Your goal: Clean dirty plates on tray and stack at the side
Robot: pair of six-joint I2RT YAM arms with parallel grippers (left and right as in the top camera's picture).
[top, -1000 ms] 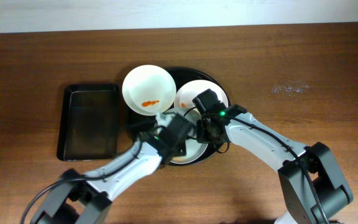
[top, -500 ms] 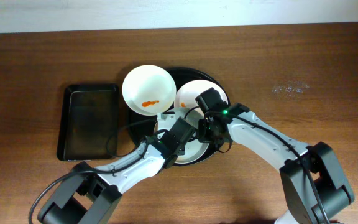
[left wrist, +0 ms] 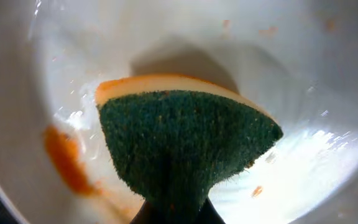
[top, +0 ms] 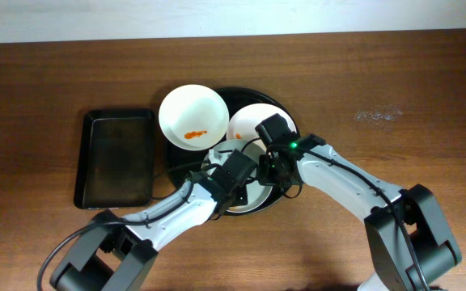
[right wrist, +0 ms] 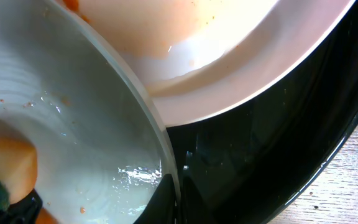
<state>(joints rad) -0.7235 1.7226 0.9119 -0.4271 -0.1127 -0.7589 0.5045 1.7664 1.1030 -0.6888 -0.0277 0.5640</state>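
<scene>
The tray (top: 253,92) sits mid-table and carries three plates (top: 191,115). Two smeared ones lie at the back, one overhanging the left rim, and the front plate (top: 226,150) is the one under work. The right gripper (right wrist: 165,198) pinches its rim, apparently to steady it. The left gripper (left wrist: 173,213) is clamped on one sponge (left wrist: 185,140), held just beside the orange smear (left wrist: 67,165).
</scene>
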